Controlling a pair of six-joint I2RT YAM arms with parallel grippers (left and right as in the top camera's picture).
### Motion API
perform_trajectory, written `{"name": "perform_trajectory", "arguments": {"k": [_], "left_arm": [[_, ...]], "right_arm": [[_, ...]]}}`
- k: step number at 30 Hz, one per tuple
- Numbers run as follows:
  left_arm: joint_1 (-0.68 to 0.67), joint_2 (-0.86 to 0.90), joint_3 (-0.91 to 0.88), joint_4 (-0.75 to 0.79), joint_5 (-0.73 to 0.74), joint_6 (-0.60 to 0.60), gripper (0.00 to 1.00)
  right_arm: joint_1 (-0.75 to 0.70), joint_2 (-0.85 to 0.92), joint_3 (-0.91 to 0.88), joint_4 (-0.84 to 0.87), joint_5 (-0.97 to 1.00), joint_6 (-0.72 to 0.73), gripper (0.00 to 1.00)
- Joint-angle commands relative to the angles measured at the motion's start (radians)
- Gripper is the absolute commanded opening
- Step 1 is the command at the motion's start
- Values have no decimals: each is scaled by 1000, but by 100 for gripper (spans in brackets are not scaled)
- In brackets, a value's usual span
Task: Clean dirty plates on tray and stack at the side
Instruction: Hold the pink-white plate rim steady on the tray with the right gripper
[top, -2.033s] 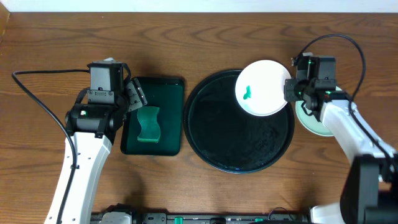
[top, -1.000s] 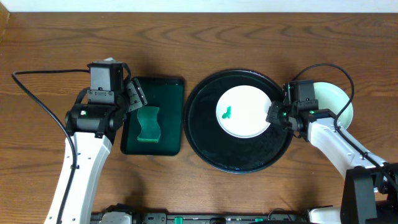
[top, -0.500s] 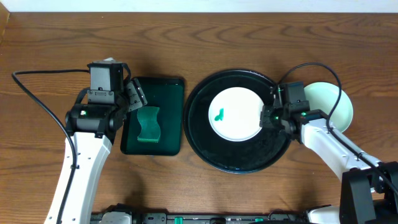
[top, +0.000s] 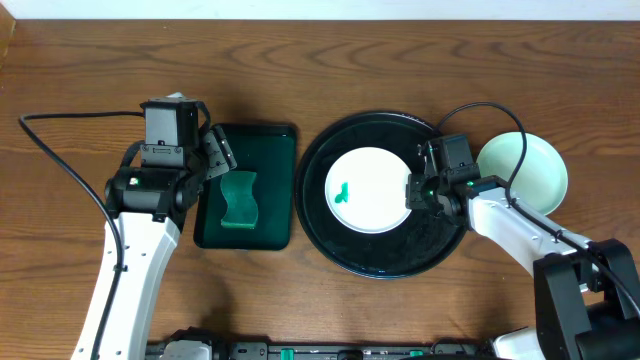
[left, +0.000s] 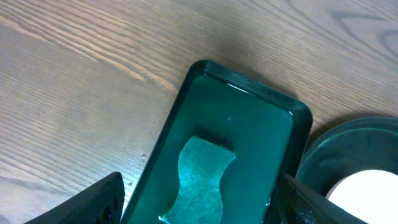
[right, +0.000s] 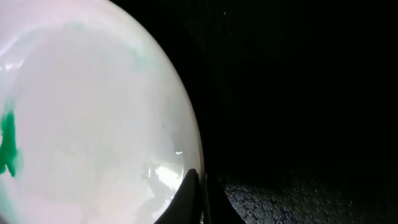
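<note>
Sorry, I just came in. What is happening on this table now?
The right gripper is shut on the rim of a white plate with a green smear, over the middle of the black tray. The left gripper hangs open over a small green tray that holds a green sponge. One mint plate lies on the table beside the black tray.

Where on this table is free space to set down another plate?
Bare wood lies along the far edge behind the green tray and black tray, and in front of them. The gap between them looks too narrow. The right side is crowded: mint plate, right gripper holding the white plate.
</note>
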Motion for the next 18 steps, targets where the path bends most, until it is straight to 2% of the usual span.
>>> {"name": "perform_trajectory", "arguments": {"k": [1,3,9,18], "left_arm": [[-5,2,10,0,-12,-1,78],[-5,2,10,0,-12,-1,78],[-5,2,10,0,-12,-1,78],[-5,2,10,0,-12,-1,78]], "right_arm": [[11,16,-8,0,6,-26,1],[11,16,-8,-1,6,-26,2],[11,15,-6,-2,6,-51,15],[11,14,11,-25,5,-79,41]]}}
